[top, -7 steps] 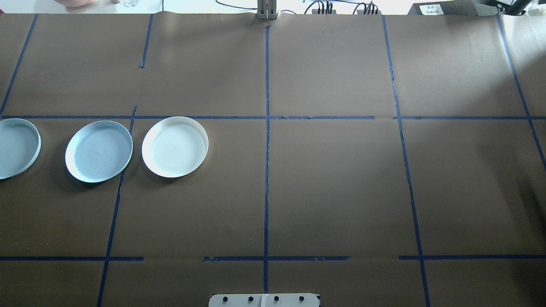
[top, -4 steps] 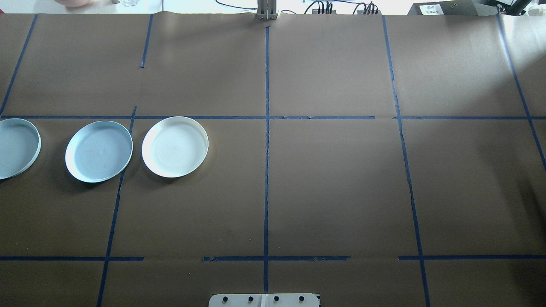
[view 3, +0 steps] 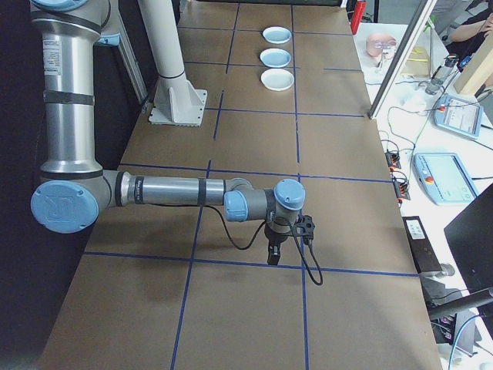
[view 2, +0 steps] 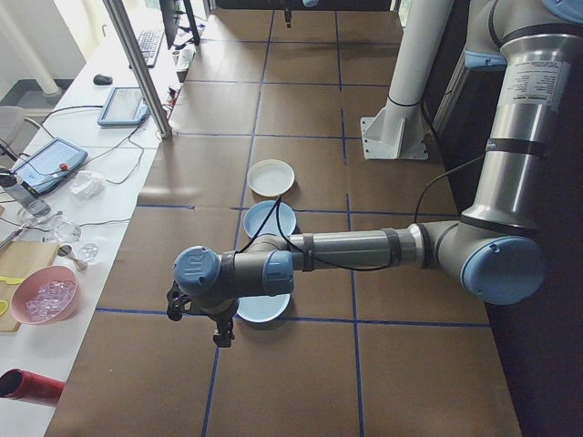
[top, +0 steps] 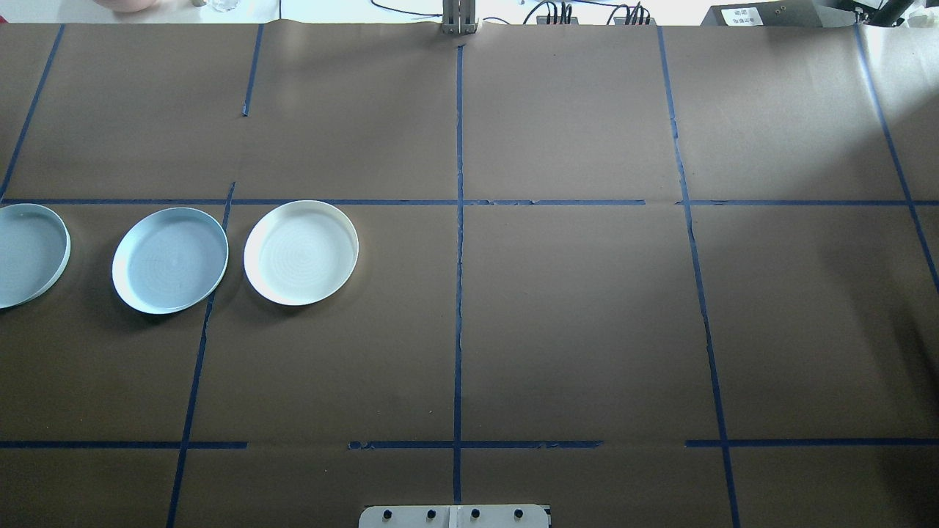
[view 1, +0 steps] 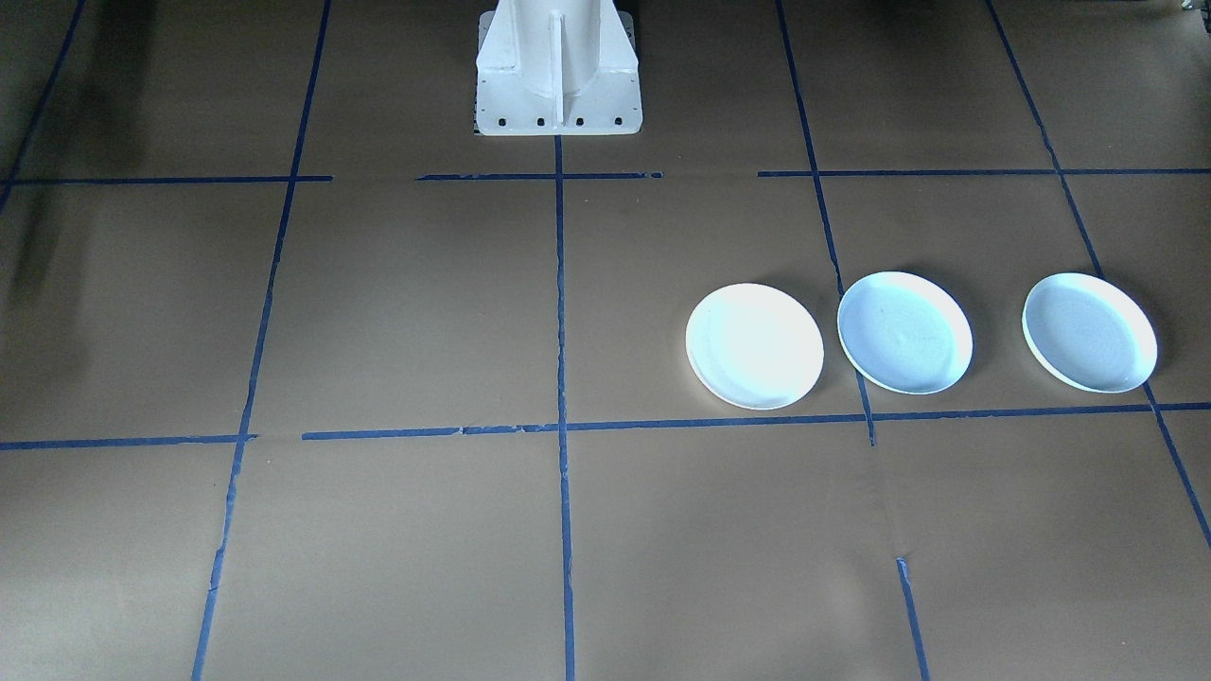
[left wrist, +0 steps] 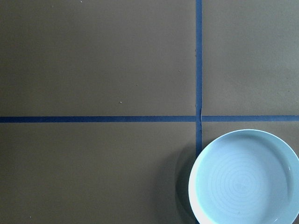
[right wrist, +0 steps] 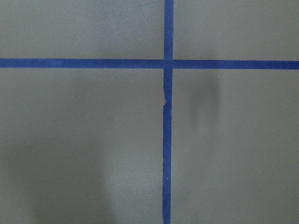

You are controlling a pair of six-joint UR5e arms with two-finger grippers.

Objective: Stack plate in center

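Three plates in a row on my left side of the desk [top: 557, 330]: white plate [top: 301, 252], blue plate [top: 170, 259], outer plate [top: 29, 253]. My left fingers [view 2: 221, 335] and right fingers [view 3: 273, 254]: empty.

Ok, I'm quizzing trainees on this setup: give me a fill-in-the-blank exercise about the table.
1. The table holds ____ plates.
2. The plate nearest the table's middle, the white plate, has ____ stacked on it.
3. The lines of tape on the table are ____ in colour.

Missing words: three; nothing; blue
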